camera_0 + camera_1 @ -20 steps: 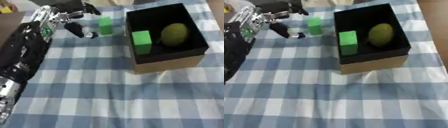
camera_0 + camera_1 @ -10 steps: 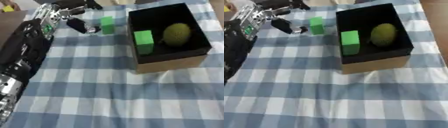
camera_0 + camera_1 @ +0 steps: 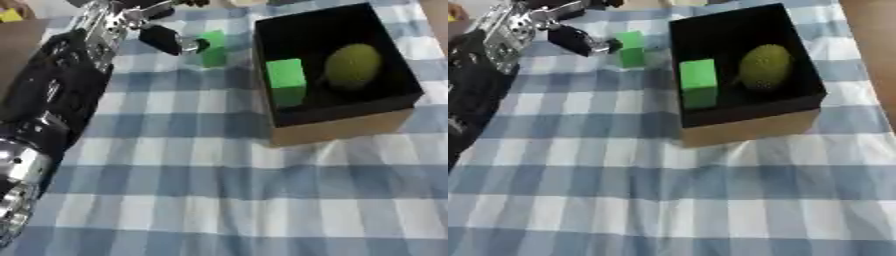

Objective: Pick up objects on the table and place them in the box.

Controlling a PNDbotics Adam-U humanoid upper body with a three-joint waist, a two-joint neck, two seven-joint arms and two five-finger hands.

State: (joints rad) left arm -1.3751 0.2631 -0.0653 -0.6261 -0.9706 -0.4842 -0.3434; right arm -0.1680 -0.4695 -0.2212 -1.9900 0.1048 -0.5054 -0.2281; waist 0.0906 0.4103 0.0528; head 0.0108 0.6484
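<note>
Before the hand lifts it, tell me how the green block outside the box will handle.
The green block looks stiff and flat-sided, so it probably won't roll. It stands about as tall as wide, so a sideways nudge from the left hand probably won't tip it. It is likely light for its size.

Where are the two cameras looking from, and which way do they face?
Left eye view: sits in the robot's head, faces down at the checked tablecloth; the left arm and left hand show.
Right eye view: the head's other eye, also facing down; less of that arm shows.
Both share the black box holding a green block and a round green fruit, plus another green block outside.
</note>
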